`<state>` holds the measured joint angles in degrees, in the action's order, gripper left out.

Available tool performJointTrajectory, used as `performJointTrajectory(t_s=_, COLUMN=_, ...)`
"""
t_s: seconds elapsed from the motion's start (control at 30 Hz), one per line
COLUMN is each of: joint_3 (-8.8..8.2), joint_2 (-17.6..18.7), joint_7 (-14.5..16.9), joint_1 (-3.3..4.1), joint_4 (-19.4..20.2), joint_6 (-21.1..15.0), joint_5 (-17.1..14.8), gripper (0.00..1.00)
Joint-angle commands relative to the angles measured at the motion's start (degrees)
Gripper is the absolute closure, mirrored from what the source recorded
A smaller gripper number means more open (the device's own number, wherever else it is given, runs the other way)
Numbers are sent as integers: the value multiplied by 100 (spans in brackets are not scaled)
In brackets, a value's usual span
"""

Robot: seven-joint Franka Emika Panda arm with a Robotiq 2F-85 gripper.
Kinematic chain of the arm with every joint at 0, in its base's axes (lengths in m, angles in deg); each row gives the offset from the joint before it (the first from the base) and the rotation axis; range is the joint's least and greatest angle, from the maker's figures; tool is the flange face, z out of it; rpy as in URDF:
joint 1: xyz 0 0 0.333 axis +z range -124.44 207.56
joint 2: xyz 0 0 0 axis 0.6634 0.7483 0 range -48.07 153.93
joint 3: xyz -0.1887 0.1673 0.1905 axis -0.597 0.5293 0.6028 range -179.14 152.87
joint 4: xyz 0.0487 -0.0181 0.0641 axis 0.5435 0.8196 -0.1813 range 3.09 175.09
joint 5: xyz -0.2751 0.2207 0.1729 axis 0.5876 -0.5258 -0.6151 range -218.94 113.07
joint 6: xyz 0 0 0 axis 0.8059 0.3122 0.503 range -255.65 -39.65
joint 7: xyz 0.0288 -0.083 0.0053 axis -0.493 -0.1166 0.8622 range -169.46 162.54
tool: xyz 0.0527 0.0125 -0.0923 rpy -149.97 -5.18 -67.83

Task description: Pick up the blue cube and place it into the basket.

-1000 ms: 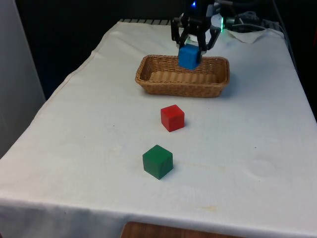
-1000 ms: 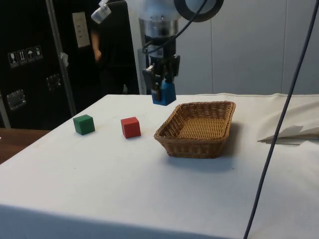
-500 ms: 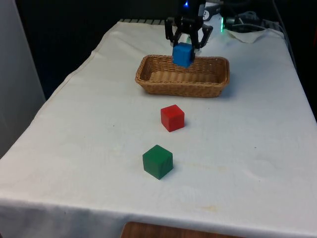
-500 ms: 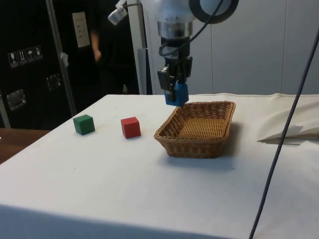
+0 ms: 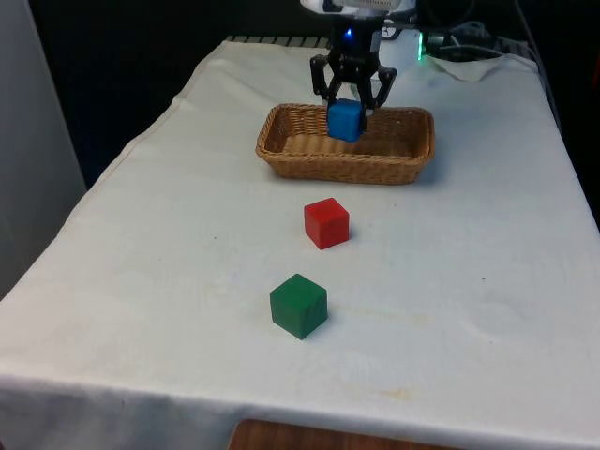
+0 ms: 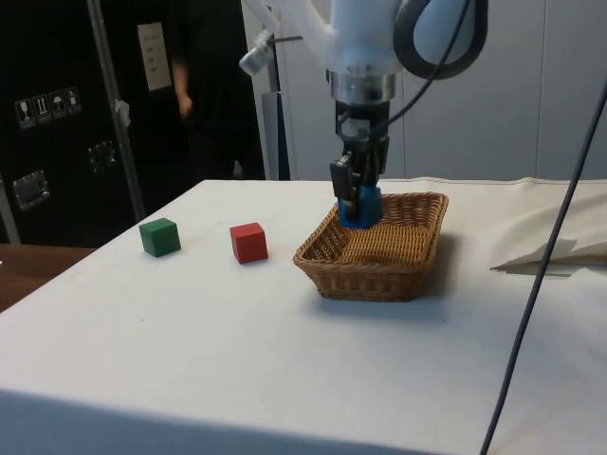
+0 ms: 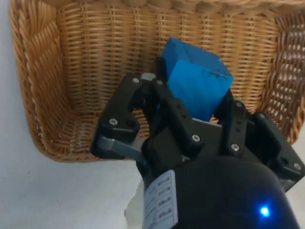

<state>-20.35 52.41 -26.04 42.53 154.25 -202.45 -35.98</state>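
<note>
With your gripper clamped on the blue cube over the basket at upper centre, lower closer to the weave before letting go

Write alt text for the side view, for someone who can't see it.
The gripper holds a blue cube just inside a wicker basket on a white-clothed table. A red cube and a green cube sit beside the basket, apart from it.

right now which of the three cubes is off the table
The blue cube, clamped in the gripper over the basket. The red cube and green cube sit on the cloth.
</note>
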Motion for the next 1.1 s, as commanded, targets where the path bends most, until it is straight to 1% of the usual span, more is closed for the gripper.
performJointTrajectory(t_s=0.0, joint_3=-11, joint_2=23, joint_7=63, joint_1=-6, joint_4=69, joint_6=-166, joint_5=-29, gripper=97)
performJointTrajectory(t_s=0.03, joint_3=0, joint_2=0, joint_7=0, joint_1=0, joint_4=0, joint_6=0, joint_5=0, gripper=97)
performJointTrajectory(t_s=0.07, joint_3=-17, joint_2=46, joint_7=92, joint_1=0, joint_4=103, joint_6=-241, joint_5=-46, gripper=97)
performJointTrajectory(t_s=0.17, joint_3=-17, joint_2=132, joint_7=172, joint_1=11, joint_4=218, joint_6=-510, joint_5=-132, gripper=97)
performJointTrajectory(t_s=0.33, joint_3=6, joint_2=309, joint_7=189, joint_1=11, joint_4=258, joint_6=-705, joint_5=-218, gripper=97)
performJointTrajectory(t_s=0.37, joint_3=-46, joint_2=246, joint_7=74, joint_1=0, joint_4=195, joint_6=-521, joint_5=-11, gripper=97)
performJointTrajectory(t_s=0.4, joint_3=6, joint_2=350, joint_7=189, joint_1=6, joint_4=264, joint_6=-745, joint_5=-223, gripper=97)
performJointTrajectory(t_s=0.5, joint_3=-17, joint_2=481, joint_7=195, joint_1=-29, joint_4=269, joint_6=-865, joint_5=-189, gripper=97)
performJointTrajectory(t_s=0.6, joint_3=-74, joint_2=493, joint_7=178, joint_1=-23, joint_4=281, joint_6=-900, joint_5=-132, gripper=97)
performJointTrajectory(t_s=0.63, joint_3=-120, joint_2=539, joint_7=109, joint_1=-6, joint_4=206, joint_6=-825, joint_5=-34, gripper=97)
performJointTrajectory(t_s=0.67, joint_3=-97, joint_2=487, joint_7=172, joint_1=-17, joint_4=275, joint_6=-888, joint_5=-103, gripper=97)
performJointTrajectory(t_s=0.9, joint_3=-132, joint_2=498, joint_7=120, joint_1=-6, joint_4=229, joint_6=-825, joint_5=-34, gripper=97)
performJointTrajectory(t_s=1.07, joint_3=-120, joint_2=498, joint_7=132, joint_1=-6, joint_4=241, joint_6=-837, joint_5=-57, gripper=97)
